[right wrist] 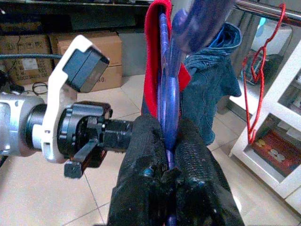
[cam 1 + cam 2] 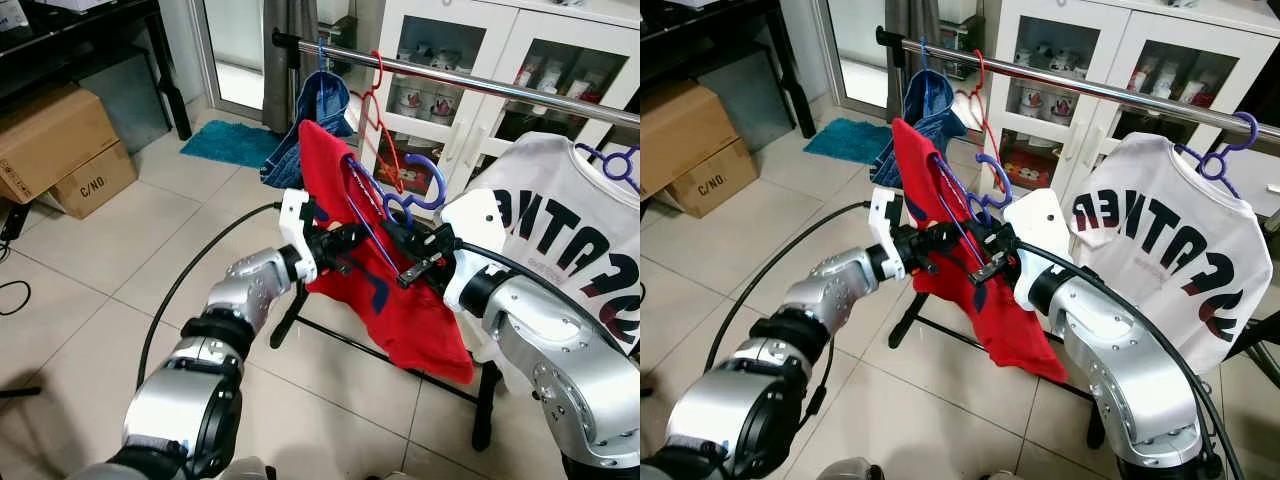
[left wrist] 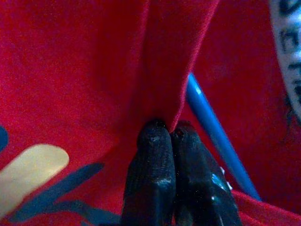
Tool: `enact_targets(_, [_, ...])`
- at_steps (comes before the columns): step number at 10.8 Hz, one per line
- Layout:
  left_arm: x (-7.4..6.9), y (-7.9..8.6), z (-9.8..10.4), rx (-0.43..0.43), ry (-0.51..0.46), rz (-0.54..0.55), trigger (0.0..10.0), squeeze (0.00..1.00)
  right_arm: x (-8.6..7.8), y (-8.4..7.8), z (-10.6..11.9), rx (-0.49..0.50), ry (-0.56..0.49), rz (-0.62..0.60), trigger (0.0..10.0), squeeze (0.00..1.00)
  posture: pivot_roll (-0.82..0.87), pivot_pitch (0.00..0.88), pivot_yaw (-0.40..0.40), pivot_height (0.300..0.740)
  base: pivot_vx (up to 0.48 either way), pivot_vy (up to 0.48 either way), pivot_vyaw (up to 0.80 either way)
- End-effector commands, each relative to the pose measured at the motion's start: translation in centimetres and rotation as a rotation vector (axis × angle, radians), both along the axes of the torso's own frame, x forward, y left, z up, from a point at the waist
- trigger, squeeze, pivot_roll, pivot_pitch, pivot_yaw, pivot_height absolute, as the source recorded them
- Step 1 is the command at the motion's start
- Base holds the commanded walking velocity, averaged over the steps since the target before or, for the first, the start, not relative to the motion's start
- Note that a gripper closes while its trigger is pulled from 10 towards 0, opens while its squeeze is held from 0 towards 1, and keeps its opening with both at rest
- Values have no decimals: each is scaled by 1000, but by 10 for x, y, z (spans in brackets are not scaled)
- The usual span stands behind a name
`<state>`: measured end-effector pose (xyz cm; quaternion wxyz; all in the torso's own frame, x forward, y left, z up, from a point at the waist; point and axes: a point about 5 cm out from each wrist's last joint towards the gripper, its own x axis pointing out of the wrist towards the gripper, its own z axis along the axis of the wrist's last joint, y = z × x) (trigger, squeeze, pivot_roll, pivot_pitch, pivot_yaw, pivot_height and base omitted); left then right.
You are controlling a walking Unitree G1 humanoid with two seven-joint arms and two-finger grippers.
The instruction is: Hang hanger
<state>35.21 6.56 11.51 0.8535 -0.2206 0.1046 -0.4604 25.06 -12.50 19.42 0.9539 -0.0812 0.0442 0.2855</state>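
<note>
A red shirt [image 2: 400,300] hangs on a blue-purple hanger [image 2: 420,190], held in mid-air below the metal rail [image 2: 470,82] of a clothes rack. My left gripper [image 2: 350,245] is shut on a fold of the red shirt [image 3: 94,70], its fingertips [image 3: 162,141] pinched together. From the other side my right gripper [image 2: 415,262] is shut on the hanger's bar [image 1: 168,108]. The hanger's hook [image 2: 992,185] is below the rail and does not touch it.
On the rail hang blue jeans [image 2: 305,125], an empty red hanger [image 2: 378,120] and a white printed shirt [image 2: 565,240] on a purple hanger. Behind stands a white glass-door cabinet [image 2: 470,60]. Cardboard boxes [image 2: 60,150] and a teal mat [image 2: 228,143] lie at left.
</note>
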Motion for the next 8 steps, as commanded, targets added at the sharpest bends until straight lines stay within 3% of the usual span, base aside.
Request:
enact_targets(1, [2, -2, 5, -9, -19, -6, 0, 0, -1, 0, 8, -4, -29, 11, 0, 0, -93, 0, 21, 740, 0, 0, 0])
enact_targets(5, [-2, -1, -1, 15, -17, -4, 0, 0, 2, -3, 2, -27, -3, -12, 0, 0, -82, 0, 17, 740, 0, 0, 0])
enact_targets(8, [-14, 4, -4, 175, -145, -11, 0, 0, 15, -10, -28, -95, 108, -95, 0, 0, -53, 0, 5, 740, 0, 0, 0])
